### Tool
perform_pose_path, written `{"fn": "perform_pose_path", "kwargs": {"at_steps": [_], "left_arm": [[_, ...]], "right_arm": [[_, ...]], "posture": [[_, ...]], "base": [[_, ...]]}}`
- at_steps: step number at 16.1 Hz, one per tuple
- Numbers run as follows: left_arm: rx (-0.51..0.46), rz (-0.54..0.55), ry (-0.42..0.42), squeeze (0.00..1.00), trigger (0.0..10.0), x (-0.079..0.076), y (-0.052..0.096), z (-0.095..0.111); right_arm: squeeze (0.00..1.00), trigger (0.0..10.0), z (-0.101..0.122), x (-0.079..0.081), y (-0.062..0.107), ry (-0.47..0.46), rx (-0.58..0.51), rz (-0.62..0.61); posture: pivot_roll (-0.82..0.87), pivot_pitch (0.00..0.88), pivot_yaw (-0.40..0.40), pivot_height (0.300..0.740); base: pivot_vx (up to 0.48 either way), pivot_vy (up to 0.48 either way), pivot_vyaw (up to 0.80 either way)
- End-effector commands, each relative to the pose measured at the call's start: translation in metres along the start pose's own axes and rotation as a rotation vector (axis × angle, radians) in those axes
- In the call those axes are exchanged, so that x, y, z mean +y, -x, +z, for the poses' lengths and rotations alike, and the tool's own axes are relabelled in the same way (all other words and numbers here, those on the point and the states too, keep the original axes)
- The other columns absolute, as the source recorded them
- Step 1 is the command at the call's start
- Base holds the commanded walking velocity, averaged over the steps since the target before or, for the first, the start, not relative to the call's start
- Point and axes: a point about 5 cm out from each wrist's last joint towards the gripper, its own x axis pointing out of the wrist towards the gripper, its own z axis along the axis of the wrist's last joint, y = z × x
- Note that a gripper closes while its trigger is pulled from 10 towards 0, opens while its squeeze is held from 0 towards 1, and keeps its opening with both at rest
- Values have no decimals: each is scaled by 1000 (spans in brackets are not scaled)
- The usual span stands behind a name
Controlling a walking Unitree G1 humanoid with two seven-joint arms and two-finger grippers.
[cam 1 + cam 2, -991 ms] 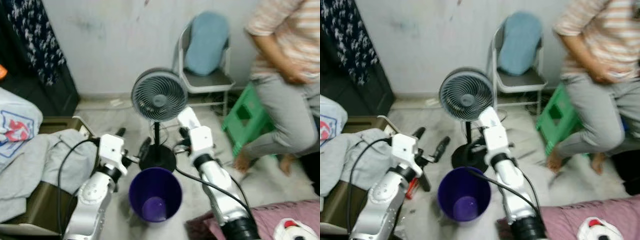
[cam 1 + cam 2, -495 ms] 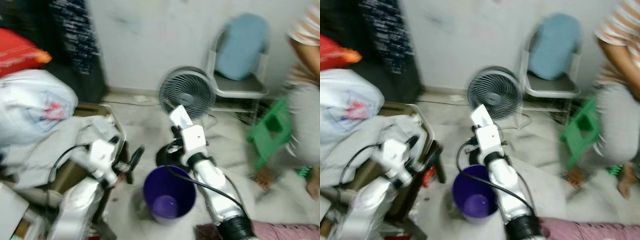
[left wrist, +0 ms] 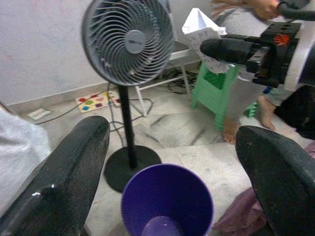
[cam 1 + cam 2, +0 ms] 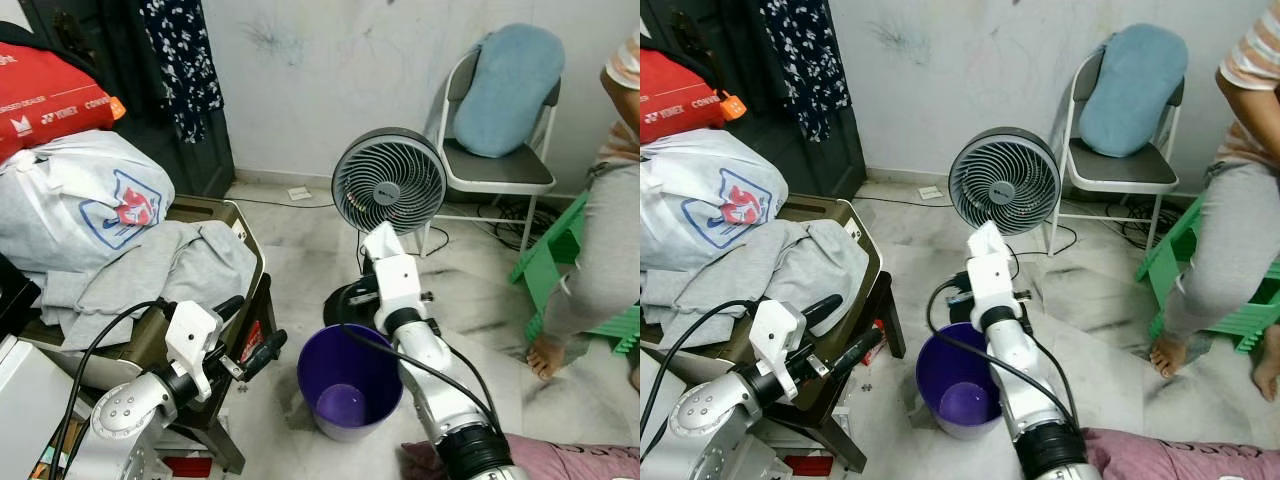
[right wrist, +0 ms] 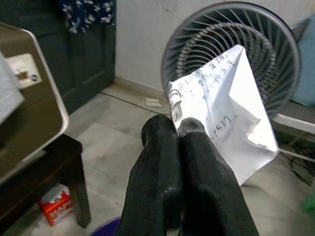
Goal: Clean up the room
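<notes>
- One scrap of paper (image 5: pixel 231 105) is pinched in my right gripper (image 5: pixel 189 132), fingers closed, held above the purple bin (image 4: pixel 350 382) at 12 o'clock, ready to drop.
- My left gripper (image 3: pixel 172 162) hangs spread wide and empty at 9 o'clock.

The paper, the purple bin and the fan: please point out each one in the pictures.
paper (image 5: pixel 236 103), right wrist view, on its written face
purple bin (image 4: pixel 350 383), left eye view, on its inner wall
fan (image 4: pixel 1004 182), right eye view, on its grille
</notes>
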Motion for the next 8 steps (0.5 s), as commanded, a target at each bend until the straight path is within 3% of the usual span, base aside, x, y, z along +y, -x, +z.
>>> {"fn": "perform_pose_path", "kwargs": {"at_steps": [1,3,8], "left_arm": [[-22,-33,-7,0,10000,-2,-5,8],[-26,-56,-11,0,10000,-6,-11,12],[1,-166,-5,0,10000,-25,-10,16]], "right_arm": [[0,10000,-5,-5,1,-27,32,-41],[0,10000,-6,-7,0,-20,38,-55],[0,10000,-24,-10,-3,4,168,-122]], "posture": [[100,5,34,740],[99,5,41,740],[112,34,66,740]], "base": [[0,0,0],[0,0,0],[0,0,0]]}}
